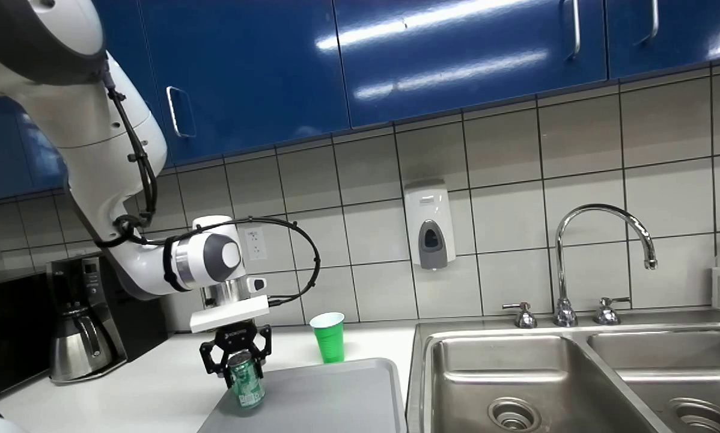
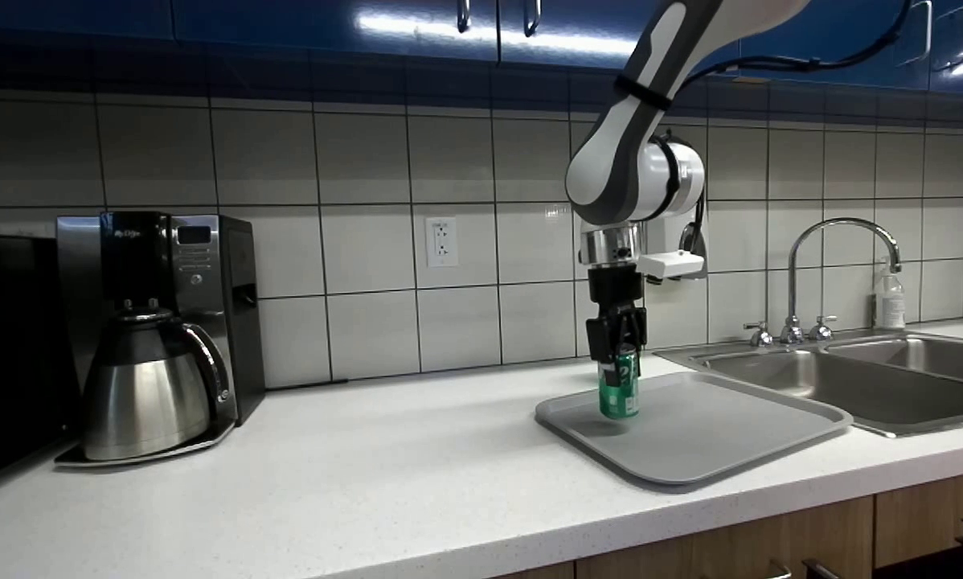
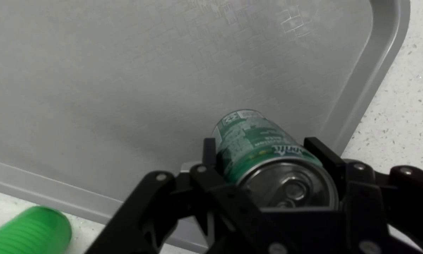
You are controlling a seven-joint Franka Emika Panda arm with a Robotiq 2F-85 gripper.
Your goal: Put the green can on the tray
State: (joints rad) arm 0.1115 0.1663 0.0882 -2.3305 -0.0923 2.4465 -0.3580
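The green can (image 1: pixel 249 388) is upright between the fingers of my gripper (image 1: pixel 244 374), over the back-left part of the light-grey tray (image 1: pixel 336 400). In an exterior view the can (image 2: pixel 620 396) is inside the rim of the tray (image 2: pixel 739 434), its bottom at or just above the surface; I cannot tell if it touches. In the wrist view the black fingers of the gripper (image 3: pixel 261 148) close on both sides of the can (image 3: pixel 255 135), near its silvery top. The tray (image 3: pixel 126 70) fills most of that view around and below the can.
A bright green cup (image 1: pixel 330 338) stands on the counter just behind the tray; it also shows in the wrist view (image 3: pixel 31 231). Steel sink basins (image 1: pixel 498 367) with a faucet lie beside the tray. A coffee maker (image 2: pixel 160 338) stands at the far left against the tiled wall.
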